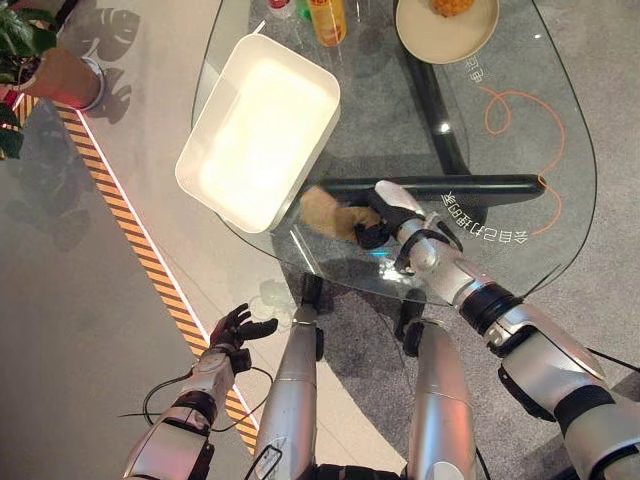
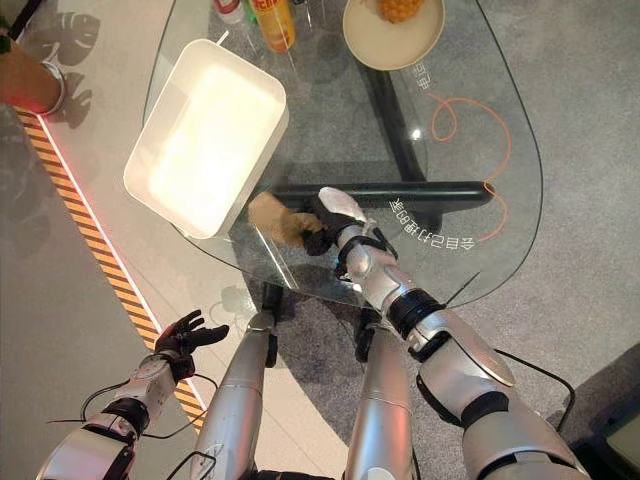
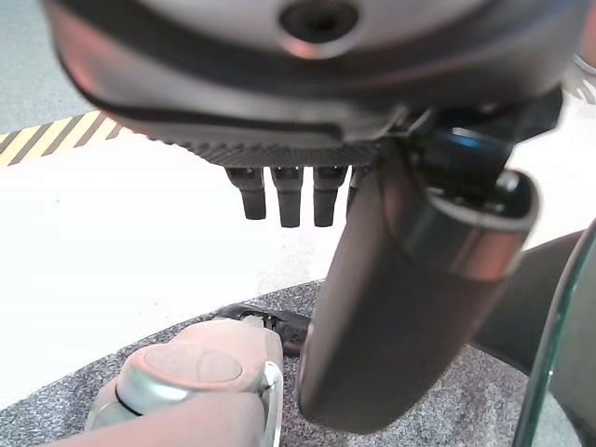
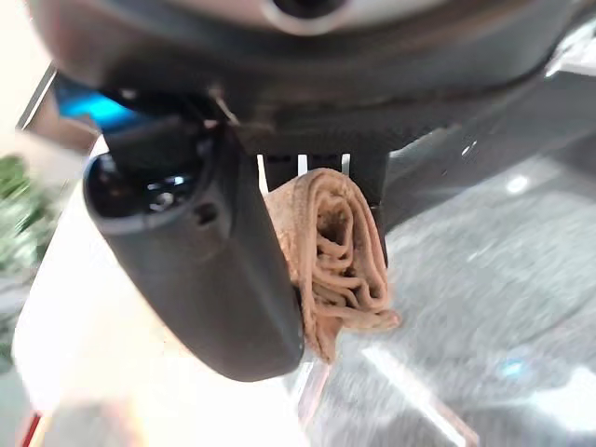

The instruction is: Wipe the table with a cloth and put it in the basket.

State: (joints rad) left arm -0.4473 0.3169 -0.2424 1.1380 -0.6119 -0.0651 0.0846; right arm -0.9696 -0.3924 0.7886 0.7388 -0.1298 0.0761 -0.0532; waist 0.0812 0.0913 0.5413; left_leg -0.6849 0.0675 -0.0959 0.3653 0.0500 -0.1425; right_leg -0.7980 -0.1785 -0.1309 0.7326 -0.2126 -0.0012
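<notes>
Right now my right hand [image 1: 388, 215] is closed around a tan cloth [image 1: 328, 212], the thumb and fingers pinching the bunched folds between them; in my right wrist view the cloth [image 4: 340, 261] shows as a rolled wad wedged beside the dark thumb. The cloth sticks out from the hand toward my left, over the near part of the glass table [image 1: 560, 190], and I cannot tell whether it touches the glass. Just beyond it, a little to the left, lies the white basket [image 1: 210, 190], a shallow rectangular tub resting on the table's left part, its near corner just beside the cloth but apart from it.

My left hand [image 1: 236, 326] hangs low off the table, over the pale floor beside a yellow-and-black striped tape line [image 1: 130, 225], its fingers loosely spread and holding nothing.

Farther out on the table, at its far edge, stand an orange bottle [image 1: 328, 20] and a cream plate [image 1: 440, 40] with something yellow on it. An orange line printed on the glass table top curls at the right. A potted plant [image 1: 45, 65] sits on the floor at the far left.
</notes>
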